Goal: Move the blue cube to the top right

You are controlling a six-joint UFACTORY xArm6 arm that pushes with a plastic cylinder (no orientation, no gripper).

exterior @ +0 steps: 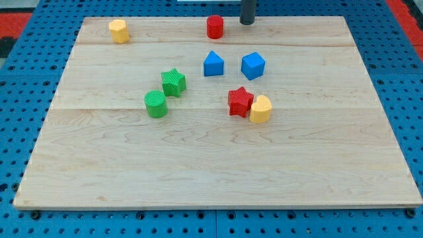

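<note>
The blue cube [252, 65] sits on the wooden board [218, 172], a little right of centre in the upper half. A blue triangular block [213, 64] lies just to its left, apart from it. My tip [247, 22] is at the view's top edge, above the blue cube and slightly left of it, with a clear gap between them. It stands just right of a red cylinder [215, 27].
A yellow block [119, 30] is at the top left. A green star [173, 82] and a green cylinder [156, 104] lie left of centre. A red star [240, 102] touches a yellow block [260, 110] below the blue cube. Blue pegboard surrounds the board.
</note>
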